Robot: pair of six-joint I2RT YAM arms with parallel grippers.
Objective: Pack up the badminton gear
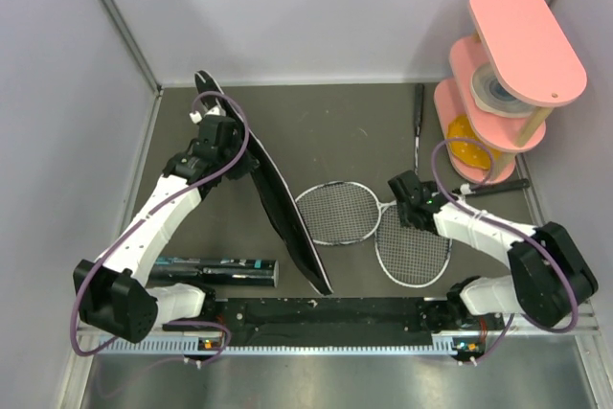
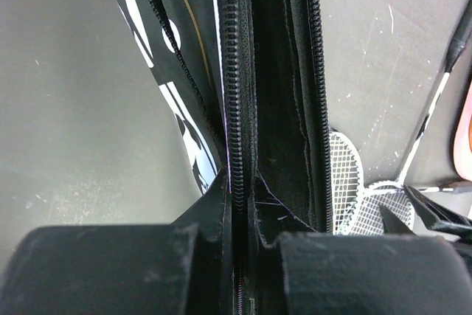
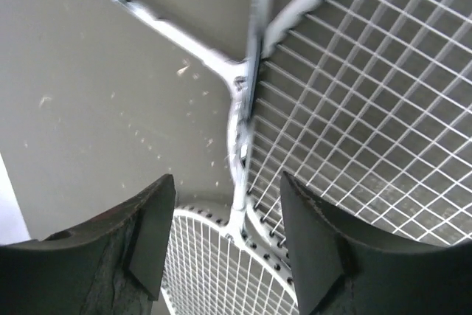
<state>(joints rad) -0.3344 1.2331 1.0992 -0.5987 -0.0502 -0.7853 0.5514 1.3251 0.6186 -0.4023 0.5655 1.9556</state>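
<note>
The bag [image 1: 278, 193] is stood on its long edge and runs slantwise across the worktop [image 1: 354, 131], from the back-left corner to the middle of the front rail [image 1: 316, 318]. Its upper zip edge is pinched by the left gripper [image 2: 237, 201], whose fingers are pressed together on it; in the left wrist view the opened mouth of the bag is seen between the two zip lines.

To the right of the bag the first racket [image 1: 335, 213] is laid flat, its head just beside the bag's right face. The head of the second racket [image 1: 414, 254] is laid nearer the front, and the two frames meet at their rims. The right gripper [image 3: 232, 237] is hung over that meeting point with its fingers spread; the frame edges are seen in the gap between them and nothing is pinched. One black handle is pointed toward the back wall, the other toward the right wall, both ending close to the foot of the pink stand [image 1: 517, 74] in the back-right corner.

The tube [image 1: 215, 270] is laid along the front edge, left of the bag's lower end and beside the left arm's base.

Bare worktop is left between the bag and the left wall [image 1: 57, 93], and behind the rackets up to the back wall. To the right, room is narrowed by the stand and the handles.
</note>
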